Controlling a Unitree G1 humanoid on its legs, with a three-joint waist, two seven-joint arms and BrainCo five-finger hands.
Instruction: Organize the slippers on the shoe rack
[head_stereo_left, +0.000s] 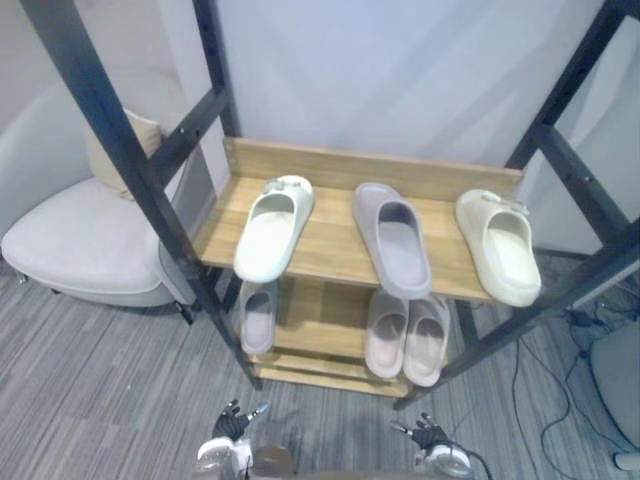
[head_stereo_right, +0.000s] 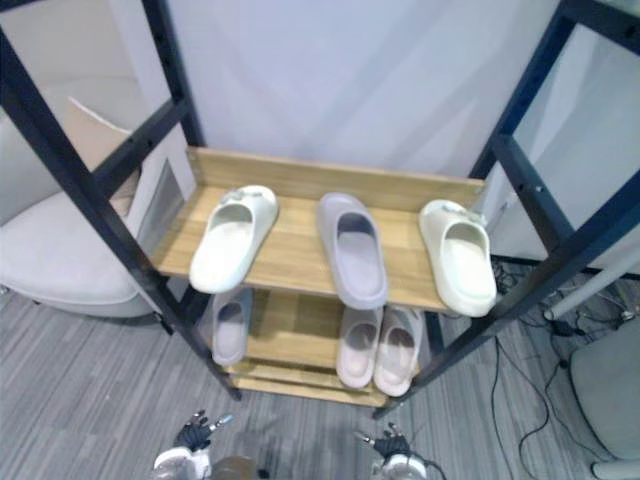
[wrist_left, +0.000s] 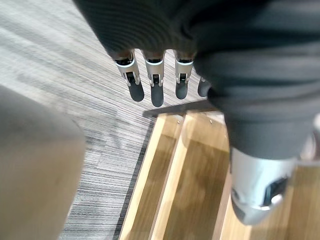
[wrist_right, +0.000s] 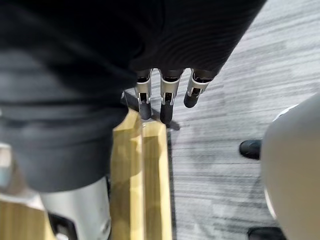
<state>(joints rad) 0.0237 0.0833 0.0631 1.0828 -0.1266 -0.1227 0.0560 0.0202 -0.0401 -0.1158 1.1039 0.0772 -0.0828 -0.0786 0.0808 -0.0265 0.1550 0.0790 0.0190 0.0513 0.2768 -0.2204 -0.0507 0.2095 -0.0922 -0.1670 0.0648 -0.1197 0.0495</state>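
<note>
The white slipper (head_stereo_left: 275, 228), grey slipper (head_stereo_left: 392, 240) and cream slipper (head_stereo_left: 498, 246) are lying on the upper shelf of the shoe rack (head_stereo_left: 330, 165), ends overhanging its front edge — a clumsy nudge risks tipping one off. The left hand (head_stereo_left: 232, 425) and right hand (head_stereo_left: 430, 437) are hanging low in front — fingers straight, holding nothing.

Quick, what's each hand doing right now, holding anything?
Left hand: open, holding nothing.
Right hand: open, holding nothing.
</note>
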